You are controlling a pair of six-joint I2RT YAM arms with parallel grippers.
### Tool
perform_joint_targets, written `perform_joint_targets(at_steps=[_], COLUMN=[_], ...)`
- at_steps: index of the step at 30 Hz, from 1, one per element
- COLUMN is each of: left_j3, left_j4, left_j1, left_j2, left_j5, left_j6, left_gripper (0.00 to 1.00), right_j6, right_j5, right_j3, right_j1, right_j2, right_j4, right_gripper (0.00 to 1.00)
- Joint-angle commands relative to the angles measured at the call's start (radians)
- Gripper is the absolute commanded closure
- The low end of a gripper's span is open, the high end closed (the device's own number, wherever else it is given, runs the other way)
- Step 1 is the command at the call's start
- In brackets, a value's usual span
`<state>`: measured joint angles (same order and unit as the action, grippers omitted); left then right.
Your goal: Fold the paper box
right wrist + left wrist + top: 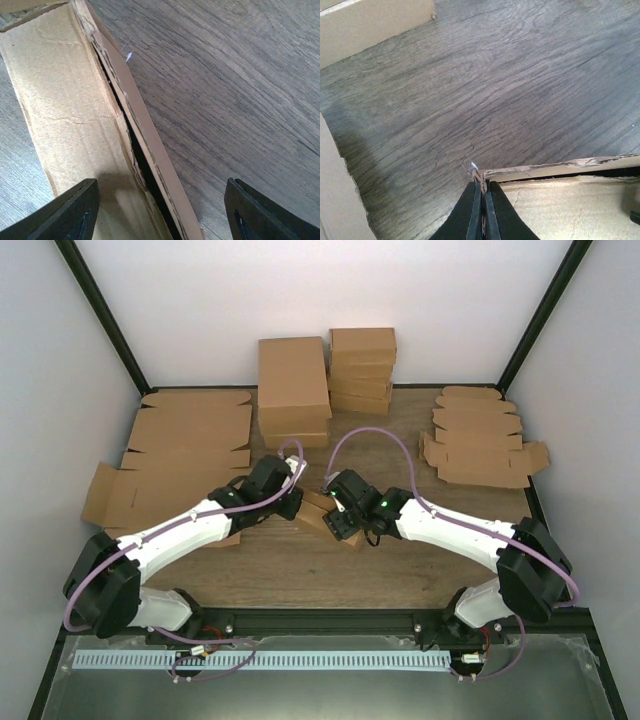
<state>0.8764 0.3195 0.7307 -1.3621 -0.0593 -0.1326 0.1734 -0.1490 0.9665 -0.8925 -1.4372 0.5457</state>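
Note:
The paper box, a small brown cardboard carton, lies on the wooden table between my two grippers. My left gripper comes in from the left. In the left wrist view its black jaws are shut on the frayed corner of the box's wall, with the box panel to the right. My right gripper is at the box's right end. In the right wrist view its fingers stand wide open astride the box's upright wall, touching nothing; the box floor runs up to the left.
Two stacks of folded brown boxes stand at the back. Flat cardboard blanks lie at the left and at the right. The front of a back stack shows at the left wrist view's top left, and a blank's edge at its left.

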Motion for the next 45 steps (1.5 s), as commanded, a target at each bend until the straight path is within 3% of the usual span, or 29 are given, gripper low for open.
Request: perform_joint_targets(at_steps=[1, 21, 27, 33, 45], left_j3=[-0.038, -0.288, -0.299, -0.27, -0.389], left_j4=[-0.015, -0.257, -0.292, -0.277, -0.355], left_j1=[-0.002, 0.001, 0.021, 0.096, 0.102], left_j2=[0.025, 0.134, 0.132, 0.088, 0.139], left_j5=[0.02, -0.009, 0.025, -0.109, -0.204], left_j6=[-0.025, -0.089, -0.197, -0.285, -0.299], left_gripper=[0.96, 0.96, 0.96, 0.96, 0.96], right_j6=[0.0, 0.006, 0.007, 0.008, 0.034], right_j5=[-0.014, -0.005, 0.013, 0.027, 0.015], right_j3=[-0.005, 0.029, 0.041, 0.047, 0.066], right_j1=[0.018, 0.061, 0.066, 0.066, 0.075], right_j2=[-0.02, -0.009, -0.022, -0.026, 0.01], right_j4=[0.028, 0.056, 0.055, 0.052, 0.107], right_gripper=[0.29, 0.28, 0.29, 0.28, 0.23])
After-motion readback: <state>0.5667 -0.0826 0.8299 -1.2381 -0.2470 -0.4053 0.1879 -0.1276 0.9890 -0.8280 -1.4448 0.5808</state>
